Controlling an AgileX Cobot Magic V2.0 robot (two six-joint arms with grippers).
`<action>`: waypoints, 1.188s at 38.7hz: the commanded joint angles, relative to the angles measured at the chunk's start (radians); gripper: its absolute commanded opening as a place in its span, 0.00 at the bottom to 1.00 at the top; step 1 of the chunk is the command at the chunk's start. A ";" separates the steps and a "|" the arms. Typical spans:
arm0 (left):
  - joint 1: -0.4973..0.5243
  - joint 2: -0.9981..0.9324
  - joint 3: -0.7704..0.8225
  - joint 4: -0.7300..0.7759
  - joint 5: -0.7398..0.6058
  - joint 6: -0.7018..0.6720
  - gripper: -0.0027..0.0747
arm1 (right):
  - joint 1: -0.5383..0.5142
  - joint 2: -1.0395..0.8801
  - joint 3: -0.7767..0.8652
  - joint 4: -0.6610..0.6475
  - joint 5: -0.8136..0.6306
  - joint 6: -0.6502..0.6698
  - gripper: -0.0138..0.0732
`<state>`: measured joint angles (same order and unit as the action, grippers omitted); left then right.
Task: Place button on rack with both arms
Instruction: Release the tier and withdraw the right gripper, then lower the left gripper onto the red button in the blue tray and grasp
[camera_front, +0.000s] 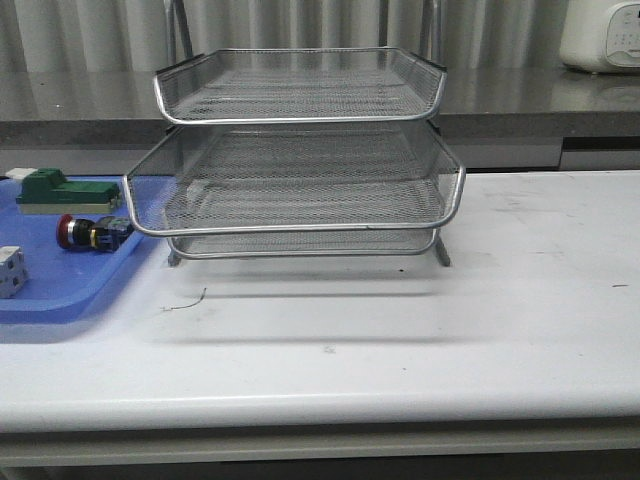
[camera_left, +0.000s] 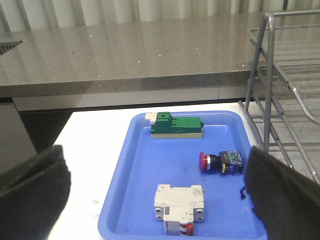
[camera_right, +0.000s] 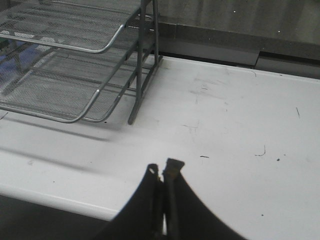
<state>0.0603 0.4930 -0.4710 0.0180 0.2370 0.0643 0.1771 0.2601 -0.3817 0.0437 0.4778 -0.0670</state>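
button (camera_front: 92, 232): lying on its side in the blue tray (camera_front: 60, 295), red head pointing away from the rack, dark body toward it. Nothing's touching it.
rack (camera_front: 300, 160): wire mesh, three tiers, sitting mid-table just right of the tray. All the tiers I can see have nothing in them.
tray: left end of the white table (camera_front: 420, 330), flat, edge just beside the rack's left legs.
green block (camera_front: 55, 190): at the back of the tray, behind the button, a small gap between them.
white breaker (camera_left: 179, 208): near the tray's front edge, red bits on its near end. In the front view you only catch a corner of it at the far left.
left gripper (camera_left: 160, 195): hanging over the tray's near end, fingers (camera_left: 280, 200) spread wide apart, holding nothing. The button sits well below and beyond the fingers and isn't between them.
right gripper (camera_right: 162, 172): over bare table on the rack's right side, well away from the button, tips pressed together with nothing in them.
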 joint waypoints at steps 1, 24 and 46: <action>0.002 0.033 -0.053 -0.018 -0.054 -0.009 0.90 | 0.003 0.009 -0.025 0.001 -0.078 -0.001 0.09; -0.063 0.630 -0.634 -0.018 0.376 0.151 0.90 | 0.003 0.009 -0.025 0.001 -0.078 -0.001 0.09; -0.063 1.224 -1.103 -0.204 0.624 0.709 0.90 | 0.003 0.009 -0.025 0.001 -0.078 -0.001 0.09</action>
<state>0.0000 1.6960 -1.5002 -0.1128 0.8418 0.6944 0.1771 0.2601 -0.3817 0.0437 0.4796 -0.0670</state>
